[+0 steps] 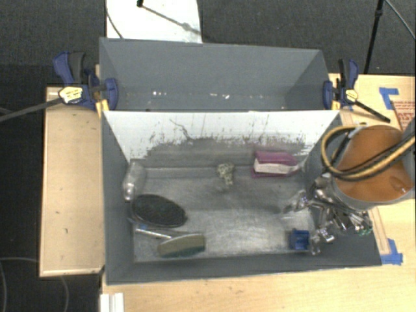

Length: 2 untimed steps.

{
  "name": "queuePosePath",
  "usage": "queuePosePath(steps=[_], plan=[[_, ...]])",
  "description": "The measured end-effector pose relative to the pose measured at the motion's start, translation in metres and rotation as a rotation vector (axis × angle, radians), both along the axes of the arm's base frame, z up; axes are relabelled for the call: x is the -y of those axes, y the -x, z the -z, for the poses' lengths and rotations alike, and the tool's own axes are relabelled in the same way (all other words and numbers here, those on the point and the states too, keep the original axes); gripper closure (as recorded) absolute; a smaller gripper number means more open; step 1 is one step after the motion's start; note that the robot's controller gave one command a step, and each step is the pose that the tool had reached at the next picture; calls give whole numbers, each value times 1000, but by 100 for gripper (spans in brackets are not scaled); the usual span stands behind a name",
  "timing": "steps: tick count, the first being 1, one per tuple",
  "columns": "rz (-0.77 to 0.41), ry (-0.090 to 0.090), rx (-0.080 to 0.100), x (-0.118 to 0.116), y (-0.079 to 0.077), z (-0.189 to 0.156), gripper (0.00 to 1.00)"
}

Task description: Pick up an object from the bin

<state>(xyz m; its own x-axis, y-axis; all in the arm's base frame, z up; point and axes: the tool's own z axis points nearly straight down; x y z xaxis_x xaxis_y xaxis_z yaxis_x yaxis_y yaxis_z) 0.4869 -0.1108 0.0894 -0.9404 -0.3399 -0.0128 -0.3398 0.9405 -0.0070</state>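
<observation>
My gripper (325, 218) hangs low in the bin's front right corner, its metal body tilted toward the floor. A small blue block (299, 240) lies on the bin floor just left of and below the gripper, touching or nearly touching it; I cannot tell which. A purple and white box (273, 162) lies against the back wall, up and to the left of the gripper.
A small greenish lump (225, 172) sits mid-back. At the left lie a clear plastic bottle (132, 181), a black oval brush (158, 211) and an olive-headed brush (182, 244) with a silver handle. The arm's orange cover and cables hang over the right rim.
</observation>
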Motion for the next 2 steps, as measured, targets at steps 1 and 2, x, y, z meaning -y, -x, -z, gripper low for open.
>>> queuePosePath(steps=[1, 2], plan=[[-247, 0, -8, -7, 8, -11, 0], [-312, 1, -6, -8, 8, -11, 0]])
